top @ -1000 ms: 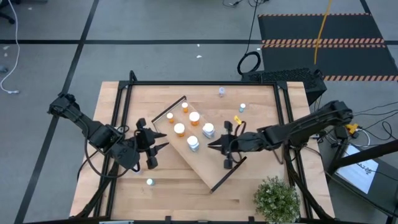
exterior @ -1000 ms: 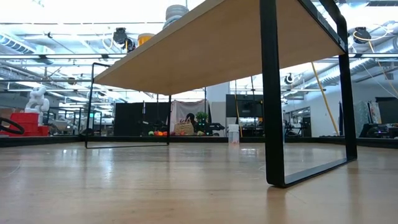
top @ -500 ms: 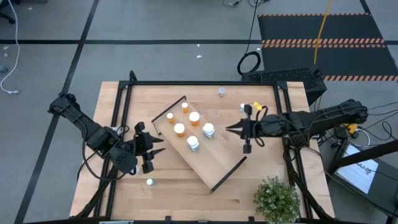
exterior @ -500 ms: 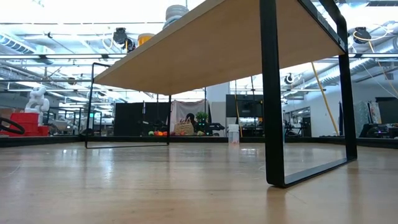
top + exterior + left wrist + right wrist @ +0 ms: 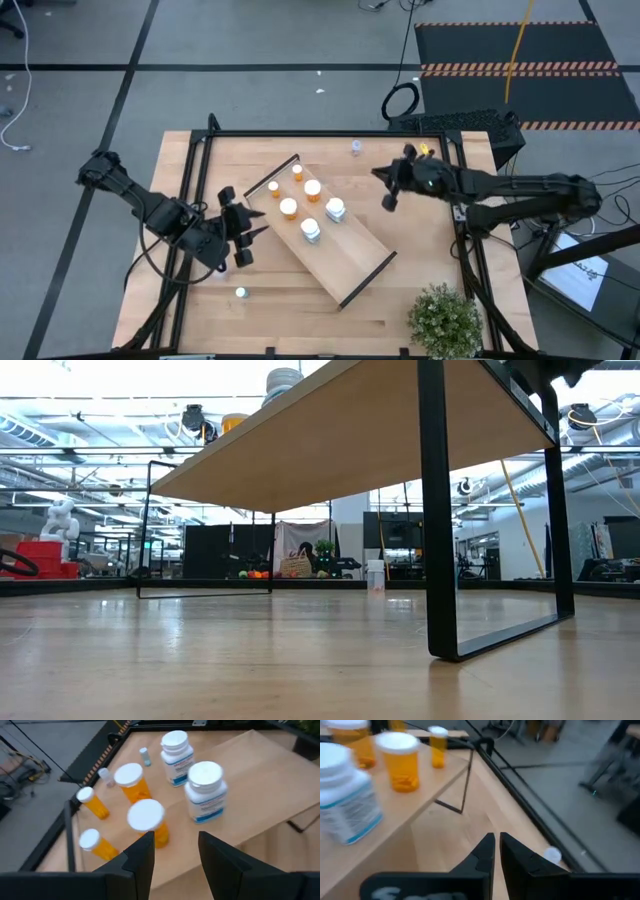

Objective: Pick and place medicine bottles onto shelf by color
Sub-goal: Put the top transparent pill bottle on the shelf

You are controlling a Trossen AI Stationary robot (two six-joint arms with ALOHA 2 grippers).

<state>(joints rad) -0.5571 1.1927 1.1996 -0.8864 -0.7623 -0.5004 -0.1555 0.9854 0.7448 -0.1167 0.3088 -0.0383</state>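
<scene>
Left hand (image 5: 246,232) released, right hand (image 5: 385,186) clenched empty; shelf (image 5: 350,262) bears four orange bottles (image 5: 289,208), two white (image 5: 334,209).

Two dark jointed arms, black cables looping alongside; matte black angular fingers (image 5: 145,860); yellow tag by right wrist.

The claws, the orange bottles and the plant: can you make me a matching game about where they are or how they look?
Things:
1. left claw
2. right claw
3. orange bottles
4. plant

Matches:
A. standing on the shelf
B. shut
C. at a corner of the table
D. open, with nothing in it

Right pairs: 1-D, 2-B, 3-A, 4-C
</scene>
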